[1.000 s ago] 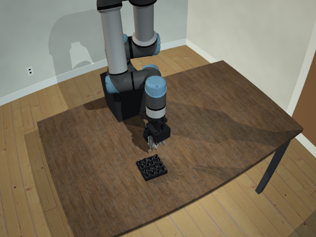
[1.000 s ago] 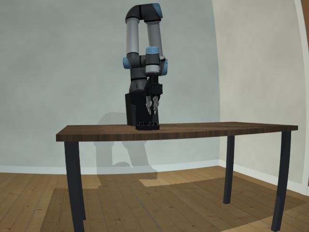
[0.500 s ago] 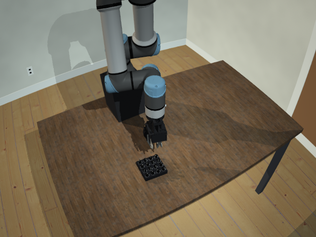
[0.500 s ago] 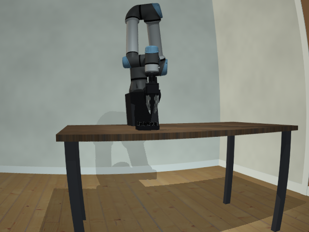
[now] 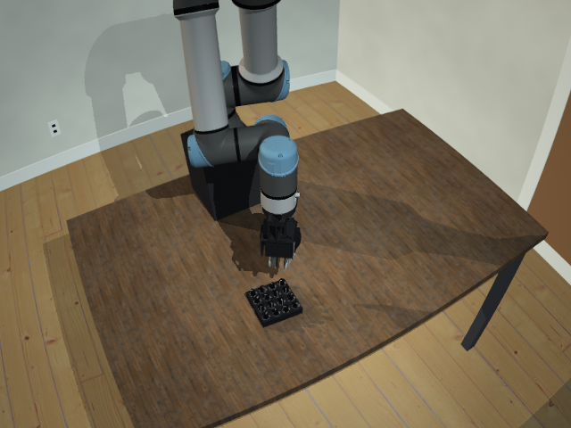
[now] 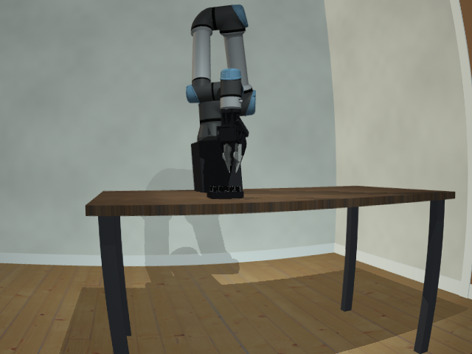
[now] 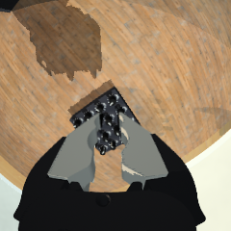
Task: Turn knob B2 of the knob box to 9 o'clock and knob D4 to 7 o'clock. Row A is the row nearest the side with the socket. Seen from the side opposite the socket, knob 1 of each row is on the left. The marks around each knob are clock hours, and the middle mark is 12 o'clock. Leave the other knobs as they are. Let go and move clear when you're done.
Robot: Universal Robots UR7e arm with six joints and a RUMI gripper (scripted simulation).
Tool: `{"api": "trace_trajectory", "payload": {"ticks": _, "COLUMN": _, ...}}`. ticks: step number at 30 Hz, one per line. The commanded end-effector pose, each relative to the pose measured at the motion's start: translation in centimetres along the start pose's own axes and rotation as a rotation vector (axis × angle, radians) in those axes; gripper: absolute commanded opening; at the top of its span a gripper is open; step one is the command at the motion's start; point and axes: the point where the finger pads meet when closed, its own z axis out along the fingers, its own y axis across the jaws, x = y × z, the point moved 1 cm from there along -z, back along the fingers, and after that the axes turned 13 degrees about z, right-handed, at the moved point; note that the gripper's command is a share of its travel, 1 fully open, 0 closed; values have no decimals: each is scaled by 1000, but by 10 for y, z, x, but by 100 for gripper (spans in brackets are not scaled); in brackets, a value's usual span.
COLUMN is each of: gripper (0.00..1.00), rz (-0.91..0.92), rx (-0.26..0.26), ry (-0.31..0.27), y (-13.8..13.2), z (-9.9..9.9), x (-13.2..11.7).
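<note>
You see dark wood table mid-frame, plank floor, pale walls; knob box lower centre; gripper above it, jaws nearly closed, empty.

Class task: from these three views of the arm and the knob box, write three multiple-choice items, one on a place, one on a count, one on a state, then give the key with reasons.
1. Where is the knob box?
A. on the table
B. on the floor
C. between the fingers

2. How many knobs does one row hold?
A. two
B. four
C. six

3. How is the gripper?
A. wide open
B. gripping a knob
C. nearly shut, holding nothing

Key: 1 A, the box lies flat on the wooden top. 2 B, the top view shows a four-by-four grid. 3 C, the fingers stand close together, above the box with a gap in the exterior view.
</note>
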Motion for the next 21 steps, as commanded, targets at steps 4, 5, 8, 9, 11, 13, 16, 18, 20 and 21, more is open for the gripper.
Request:
{"api": "trace_trajectory", "payload": {"ticks": 4, "gripper": 11, "rz": 173, "rx": 3, "ry": -6, "y": 4, "z": -4, "x": -5}}
{"api": "trace_trajectory", "payload": {"ticks": 5, "gripper": 11, "rz": 191, "rx": 3, "ry": -6, "y": 4, "z": -4, "x": -5}}
{"api": "trace_trajectory", "payload": {"ticks": 8, "gripper": 11, "rz": 234, "rx": 3, "ry": -6, "y": 4, "z": -4, "x": -6}}
{"api": "trace_trajectory", "payload": {"ticks": 9, "gripper": 11, "rz": 245, "rx": 3, "ry": -6, "y": 4, "z": -4, "x": -6}}
{"api": "trace_trajectory", "payload": {"ticks": 11, "gripper": 11, "rz": 261, "rx": 3, "ry": -6, "y": 4, "z": -5, "x": -6}}
{"api": "trace_trajectory", "payload": {"ticks": 13, "gripper": 11, "rz": 271, "rx": 3, "ry": -6, "y": 5, "z": -5, "x": -6}}
{"api": "trace_trajectory", "payload": {"ticks": 16, "gripper": 11, "rz": 277, "rx": 3, "ry": -5, "y": 5, "z": -4, "x": -6}}
{"api": "trace_trajectory", "payload": {"ticks": 18, "gripper": 11, "rz": 278, "rx": 3, "ry": -5, "y": 4, "z": -4, "x": -6}}
{"api": "trace_trajectory", "payload": {"ticks": 20, "gripper": 11, "rz": 278, "rx": 3, "ry": -5, "y": 4, "z": -4, "x": -6}}
{"api": "trace_trajectory", "payload": {"ticks": 21, "gripper": 11, "rz": 278, "rx": 3, "ry": -5, "y": 4, "z": -4, "x": -6}}
